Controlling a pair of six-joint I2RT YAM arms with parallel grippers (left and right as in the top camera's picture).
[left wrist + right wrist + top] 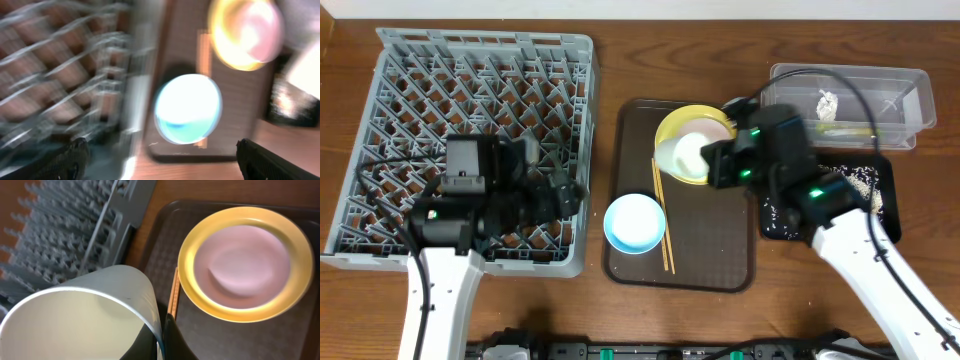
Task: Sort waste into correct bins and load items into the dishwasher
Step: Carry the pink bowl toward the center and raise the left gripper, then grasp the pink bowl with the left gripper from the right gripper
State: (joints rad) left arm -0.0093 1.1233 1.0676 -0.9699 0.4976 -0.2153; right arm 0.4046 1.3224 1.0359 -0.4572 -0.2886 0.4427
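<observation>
While aloft, cream-white bowl (85, 315) near yellow plate (245, 262), chopsticks (173, 294).

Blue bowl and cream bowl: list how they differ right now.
The blue bowl is light blue; the cream bowl is off-white. The blue bowl sits upright on the brown tray; the cream bowl is tipped sideways, gripped by the right gripper. Both are round and look empty.
</observation>
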